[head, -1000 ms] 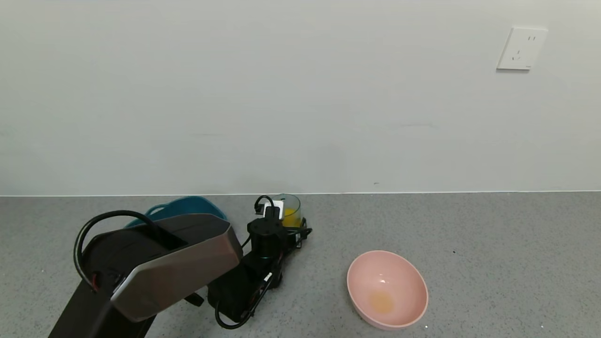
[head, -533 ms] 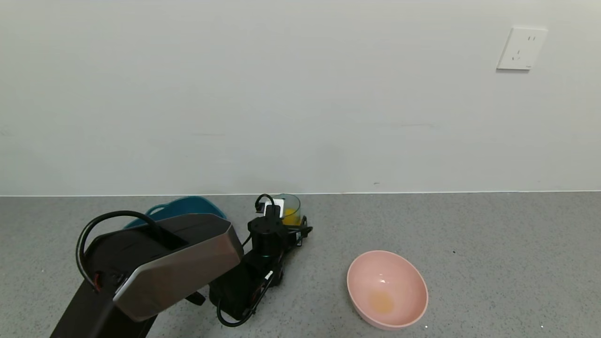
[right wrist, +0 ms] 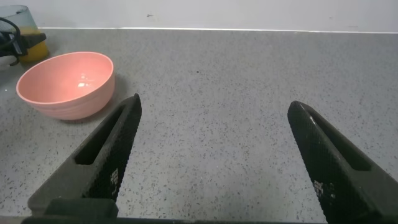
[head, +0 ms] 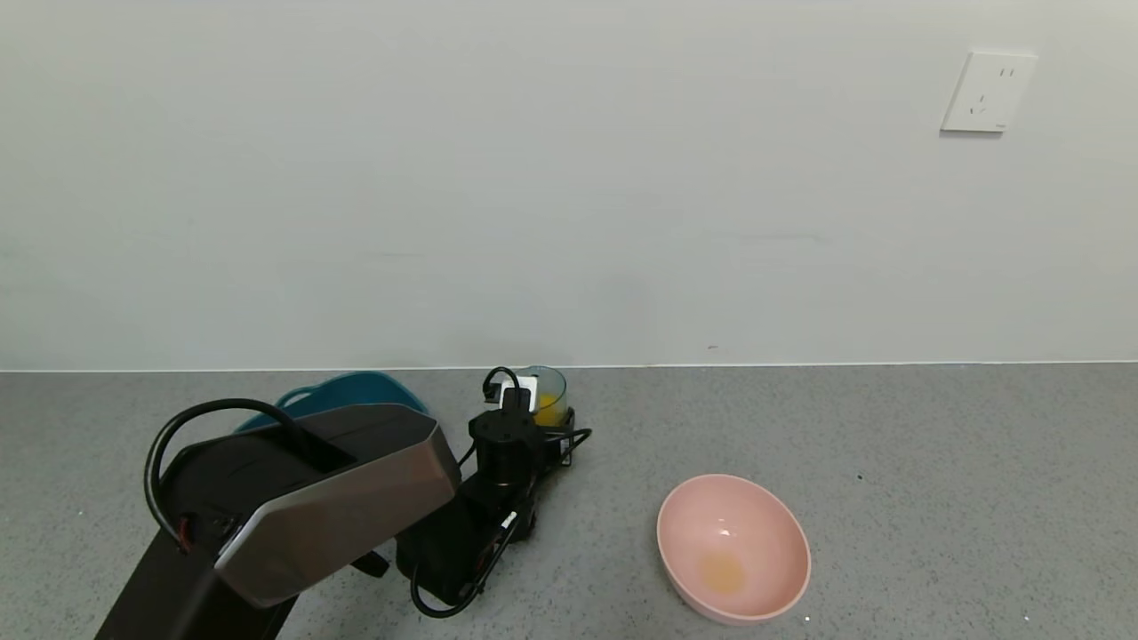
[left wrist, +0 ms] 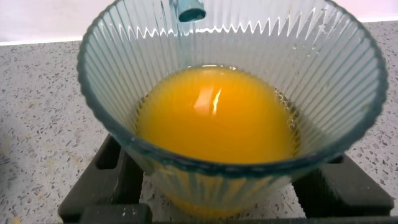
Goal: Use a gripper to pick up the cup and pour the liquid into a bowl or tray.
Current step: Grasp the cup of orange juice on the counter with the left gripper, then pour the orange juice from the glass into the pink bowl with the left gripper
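The cup (head: 549,396), a clear ribbed blue-tinted tumbler, stands near the back wall, partly hidden by my left wrist. It holds orange-yellow liquid (left wrist: 214,112) to about half its height. My left gripper (head: 544,428) has a black finger (left wrist: 115,177) pressed on each side of the cup's (left wrist: 348,81) lower part. The pale pink bowl (head: 765,524) sits to the right and nearer me, with a small orange puddle (head: 722,572) in its bottom. My right gripper (right wrist: 214,106) is open over bare counter, apart from the bowl (right wrist: 68,99).
A dark teal tub (head: 351,389) sits behind my left arm, to the left of the cup. The grey speckled counter (head: 933,498) ends at a white wall with an outlet (head: 987,92). The cup also shows far off in the right wrist view (right wrist: 25,28).
The cup and my left gripper have hardly moved. The bowl has not moved.
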Motion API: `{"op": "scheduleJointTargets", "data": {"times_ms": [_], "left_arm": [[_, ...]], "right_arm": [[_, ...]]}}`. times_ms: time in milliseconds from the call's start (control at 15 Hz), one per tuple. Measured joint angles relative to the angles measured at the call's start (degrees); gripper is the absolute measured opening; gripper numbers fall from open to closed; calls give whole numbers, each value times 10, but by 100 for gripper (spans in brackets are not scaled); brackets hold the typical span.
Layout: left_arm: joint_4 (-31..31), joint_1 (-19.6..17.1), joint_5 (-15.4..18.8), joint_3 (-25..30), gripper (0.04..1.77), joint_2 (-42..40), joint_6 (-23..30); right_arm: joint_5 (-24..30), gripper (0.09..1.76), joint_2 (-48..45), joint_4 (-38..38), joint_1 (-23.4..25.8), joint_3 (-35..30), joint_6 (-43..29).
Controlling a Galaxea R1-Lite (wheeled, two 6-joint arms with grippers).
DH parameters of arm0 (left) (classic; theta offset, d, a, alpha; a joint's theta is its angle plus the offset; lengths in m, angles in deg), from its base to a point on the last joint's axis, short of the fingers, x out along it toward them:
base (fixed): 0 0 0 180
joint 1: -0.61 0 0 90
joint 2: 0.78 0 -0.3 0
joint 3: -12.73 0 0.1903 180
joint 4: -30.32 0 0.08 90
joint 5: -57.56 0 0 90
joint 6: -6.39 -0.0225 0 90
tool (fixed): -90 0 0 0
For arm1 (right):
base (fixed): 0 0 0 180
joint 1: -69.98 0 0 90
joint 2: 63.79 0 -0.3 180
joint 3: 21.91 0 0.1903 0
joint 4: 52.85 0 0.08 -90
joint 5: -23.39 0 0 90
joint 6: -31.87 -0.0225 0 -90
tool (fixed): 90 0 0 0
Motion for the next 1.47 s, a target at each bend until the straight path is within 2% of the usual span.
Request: {"op": "scheduleJointTargets", "data": {"times_ms": [400,667,1267,1467], "left_arm": [[-7,1,2,7,132,-13,-3],[-35,2,2,15,132,-54,-13],[-242,11,0,26,132,-261,-22],[-286,22,8,27,132,-319,-35]], "right_arm": [[0,171,0,0,0,0,0],[0,171,0,0,0,0,0],[0,171,0,0,0,0,0],[0,171,0,0,0,0,0]]}}
